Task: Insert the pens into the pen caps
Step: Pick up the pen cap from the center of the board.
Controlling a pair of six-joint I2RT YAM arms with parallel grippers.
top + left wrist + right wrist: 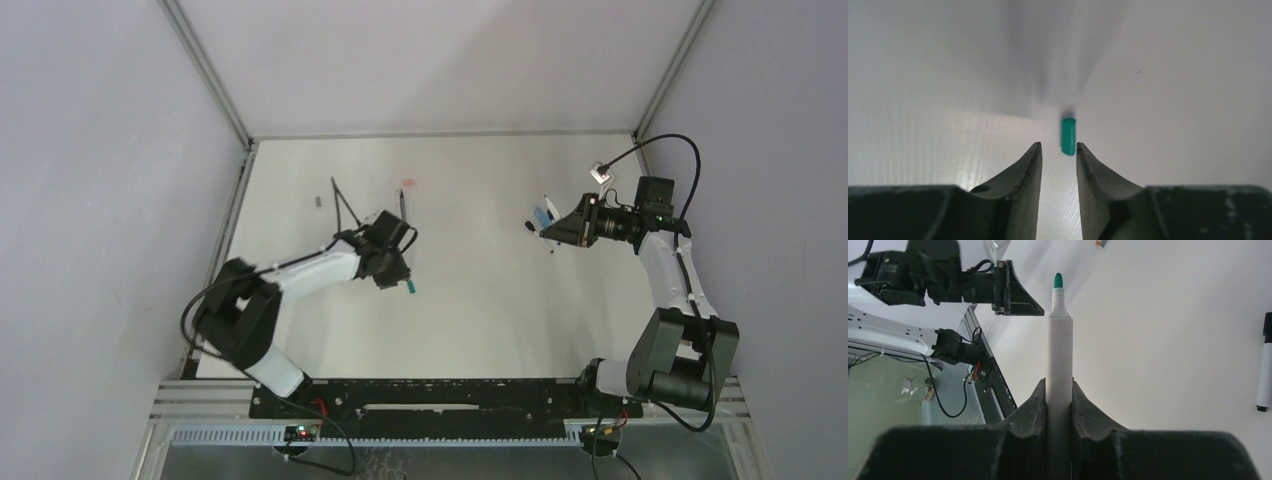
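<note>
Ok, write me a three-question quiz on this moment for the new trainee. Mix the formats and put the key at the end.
1. True or false: the right gripper is shut on a white pen whose green tip is uncapped.
2. What colour is the cap lying just ahead of the left gripper? A salmon-pink, B teal, C black.
3. Fill in: that cap rests on the ___, with the jaws standing apart and not clamped on it.

Key: 1 true; 2 B; 3 table.
</note>
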